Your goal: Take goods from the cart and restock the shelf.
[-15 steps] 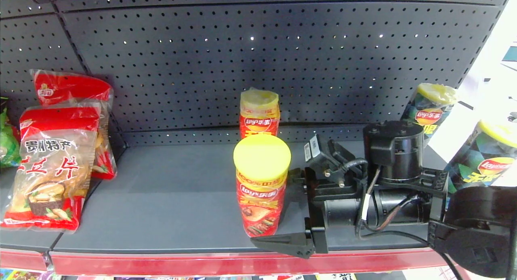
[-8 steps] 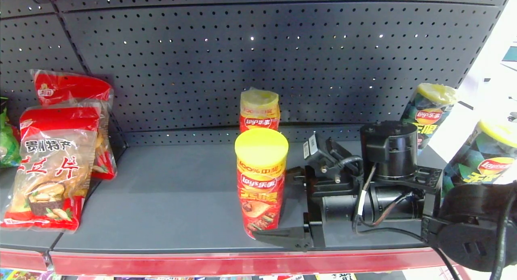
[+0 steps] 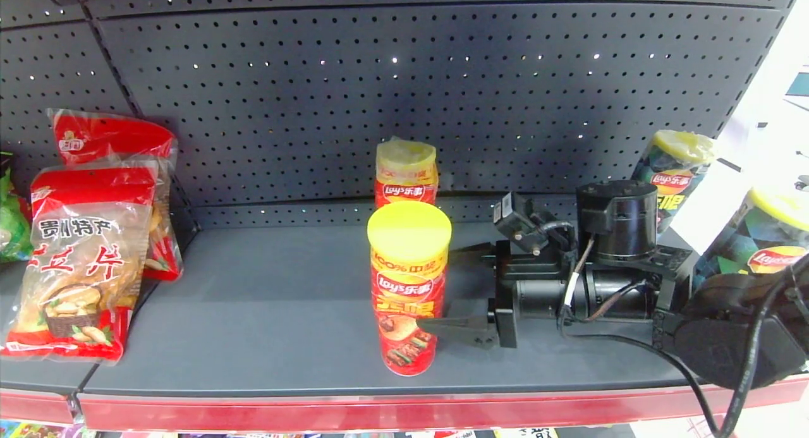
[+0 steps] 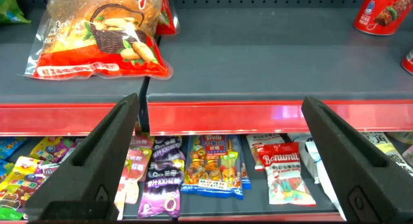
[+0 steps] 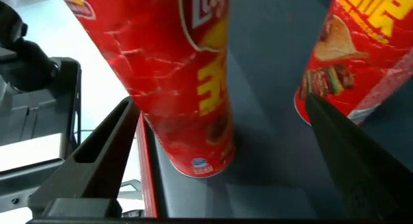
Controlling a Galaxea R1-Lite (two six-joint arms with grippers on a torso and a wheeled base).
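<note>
The right gripper [image 3: 452, 289] has drawn back rightward from the front red can [image 3: 409, 286]; its near finger (a second ago low by the front lip of the shelf [image 3: 253, 311]) now lies higher, beside the can's lower half; the can has settled upright, slightly farther back.

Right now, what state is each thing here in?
front red can: upright on the shelf, lid on.
rear red can: upright behind it, lid on.
snack bags: propped upright at the shelf's left end.
right gripper: open, straddling the front red can.
left gripper: open, empty.
</note>
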